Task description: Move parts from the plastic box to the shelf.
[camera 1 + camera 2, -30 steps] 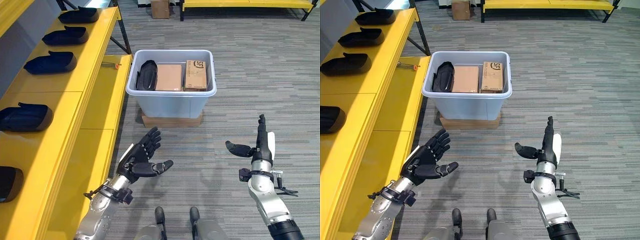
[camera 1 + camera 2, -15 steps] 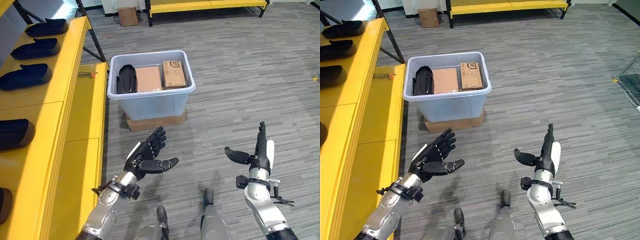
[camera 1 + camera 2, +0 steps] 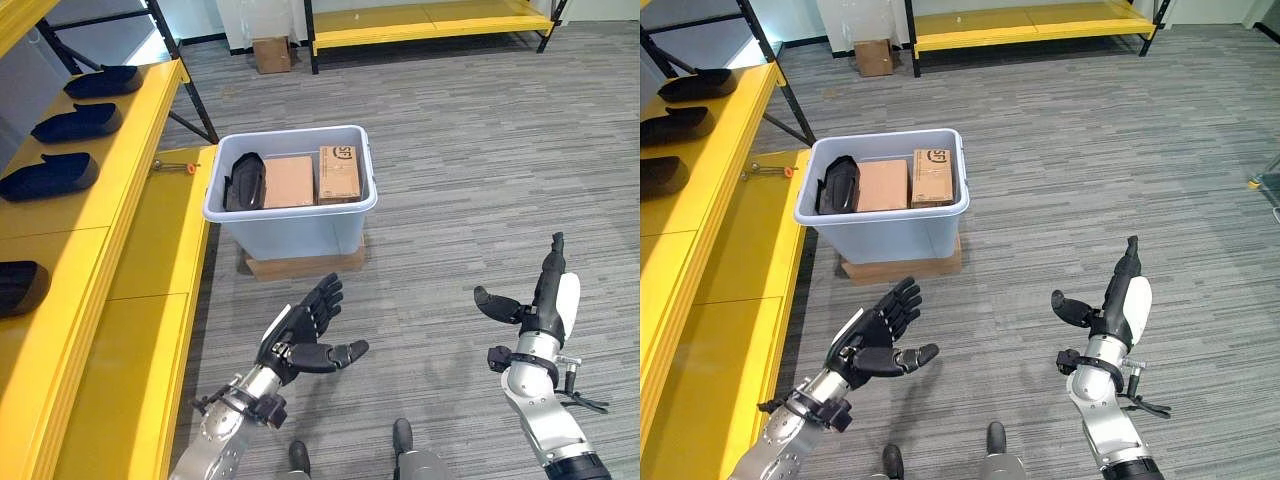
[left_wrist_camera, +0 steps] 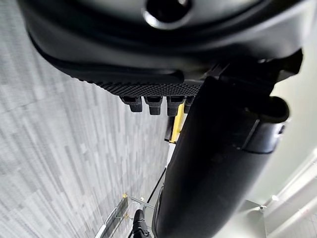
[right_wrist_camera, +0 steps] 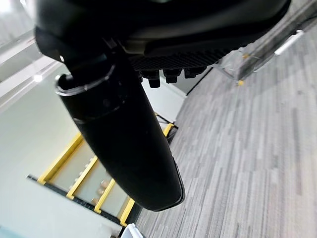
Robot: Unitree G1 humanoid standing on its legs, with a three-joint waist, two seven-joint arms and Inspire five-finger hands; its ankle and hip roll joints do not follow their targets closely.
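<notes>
A pale grey plastic box (image 3: 290, 222) stands on the carpet, on a low cardboard base. Inside it lie a black moulded part (image 3: 243, 181) at the left end and two brown cartons (image 3: 289, 181) (image 3: 339, 173). The yellow shelf (image 3: 95, 200) runs along the left and carries several black parts (image 3: 48, 175). My left hand (image 3: 300, 335) hovers palm up over the floor in front of the box, fingers straight and spread, holding nothing. My right hand (image 3: 540, 305) is raised at the lower right, fingers straight up and thumb out, empty too.
A lower yellow shelf level (image 3: 150, 330) lies between the upper shelf and the box, with a small orange-tipped tool (image 3: 176, 166) on it. A yellow rack (image 3: 430, 20) and a cardboard box (image 3: 271, 54) stand at the far end of the carpet.
The camera has swung, so the whole scene has shifted; the box now sits lower and left of centre. Both hands keep their open, raised poses.
</notes>
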